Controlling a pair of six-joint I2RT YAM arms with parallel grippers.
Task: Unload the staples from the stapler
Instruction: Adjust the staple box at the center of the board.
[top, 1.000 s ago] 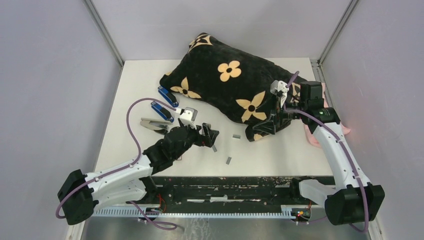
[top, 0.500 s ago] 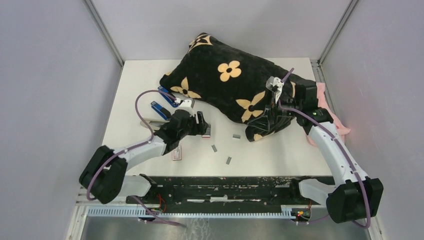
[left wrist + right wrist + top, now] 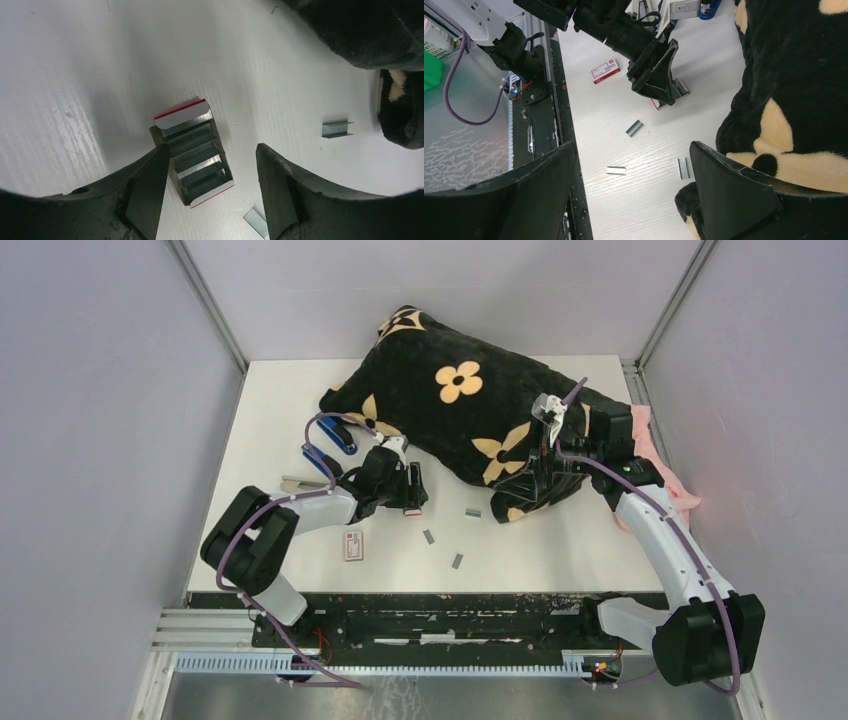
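- The left gripper (image 3: pixel 211 147) hangs low over the table with its jaws apart, straddling an open tray of staple strips (image 3: pixel 197 165). The left finger sits at the tray's edge and the right finger is clear of it, so nothing is clamped.
- The right gripper (image 3: pixel 633 150) is spread wide and empty beside the black flowered pillow (image 3: pixel 450 410).
- The staples (image 3: pixel 428 536) are three loose strips on the table between the two grippers.
- The blue stapler (image 3: pixel 338 436) sits behind the left arm, against the pillow.
- Unloading looks largely done. The step in hand seems to be taking the tray, which calls for a square closure on its long sides.
- A closed white-and-red box (image 3: pixel 353 545) lies near the front edge.
- The white table (image 3: pixel 560 550) stands between plain grey walls.
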